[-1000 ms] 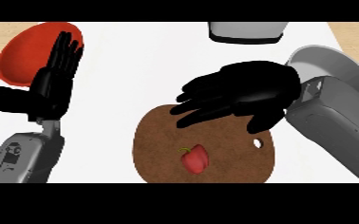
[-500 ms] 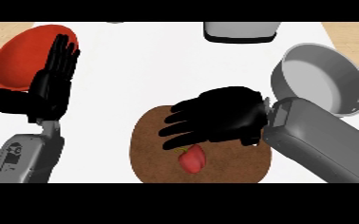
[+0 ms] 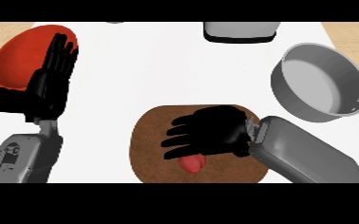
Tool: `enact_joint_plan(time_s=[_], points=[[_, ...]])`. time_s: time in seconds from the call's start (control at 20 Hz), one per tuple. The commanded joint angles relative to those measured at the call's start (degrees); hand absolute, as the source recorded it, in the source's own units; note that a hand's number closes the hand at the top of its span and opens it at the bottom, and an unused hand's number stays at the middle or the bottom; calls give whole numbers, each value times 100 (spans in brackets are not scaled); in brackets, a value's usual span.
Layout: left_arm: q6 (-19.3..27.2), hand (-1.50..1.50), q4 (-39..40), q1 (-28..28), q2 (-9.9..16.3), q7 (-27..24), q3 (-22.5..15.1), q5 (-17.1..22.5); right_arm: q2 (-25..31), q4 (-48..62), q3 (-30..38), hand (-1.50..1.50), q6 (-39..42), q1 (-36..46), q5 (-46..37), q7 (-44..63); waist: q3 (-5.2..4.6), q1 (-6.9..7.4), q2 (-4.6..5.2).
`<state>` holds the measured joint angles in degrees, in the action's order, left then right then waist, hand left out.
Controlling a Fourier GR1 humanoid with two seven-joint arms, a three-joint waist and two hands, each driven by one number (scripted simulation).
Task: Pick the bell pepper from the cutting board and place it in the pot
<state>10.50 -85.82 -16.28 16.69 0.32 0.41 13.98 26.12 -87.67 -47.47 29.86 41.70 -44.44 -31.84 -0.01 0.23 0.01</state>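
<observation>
A red bell pepper (image 3: 191,164) lies on the round brown cutting board (image 3: 151,147) near the view's lower middle. My right hand (image 3: 209,130) hovers over the board, fingers spread and pointing left, and hides the pepper's upper part; nothing is in its grasp. The grey pot (image 3: 319,81) stands at the right, apart from the board. At the left my left hand (image 3: 52,78) rests open, fingers up.
A red plate (image 3: 24,52) lies at the far left, partly behind my left hand. A grey and white appliance (image 3: 240,31) sits at the counter's back edge. The white counter (image 3: 161,71) stretches between board, plate and pot.
My right hand has come down and toward the near edge, from above the board's far side to over the pepper. The pot is now fully uncovered. My left hand has stayed put.
</observation>
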Motion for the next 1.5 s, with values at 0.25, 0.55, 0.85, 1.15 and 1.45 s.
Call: enact_joint_plan(time_s=[0.25, 0.55, 0.85, 1.15, 1.45], points=[[148, 0, -229, -98, -240, 330, -52, -235, -614, 519, 3, -150, -463, -435, -753, -685, 3, 12, 1], [25, 0, 201, -142, -362, -32, 63, -424, -682, 139, 191, -150, -287, -771, -1442, -269, 0, -36, -1], [-148, 0, -300, -10, -249, 334, 164, -405, -1341, 1024, 375, -150, -400, -699, -2015, -482, 1, 7, -1], [-222, 0, -22, -83, -360, 157, 288, -475, -1774, 1675, 463, -150, -869, -798, -2537, -890, 1, 0, 2], [-375, 0, -151, 55, -338, 192, 419, -415, -1920, 2242, 329, -150, -1599, -1389, -2948, -1144, 2, 3, 8]])
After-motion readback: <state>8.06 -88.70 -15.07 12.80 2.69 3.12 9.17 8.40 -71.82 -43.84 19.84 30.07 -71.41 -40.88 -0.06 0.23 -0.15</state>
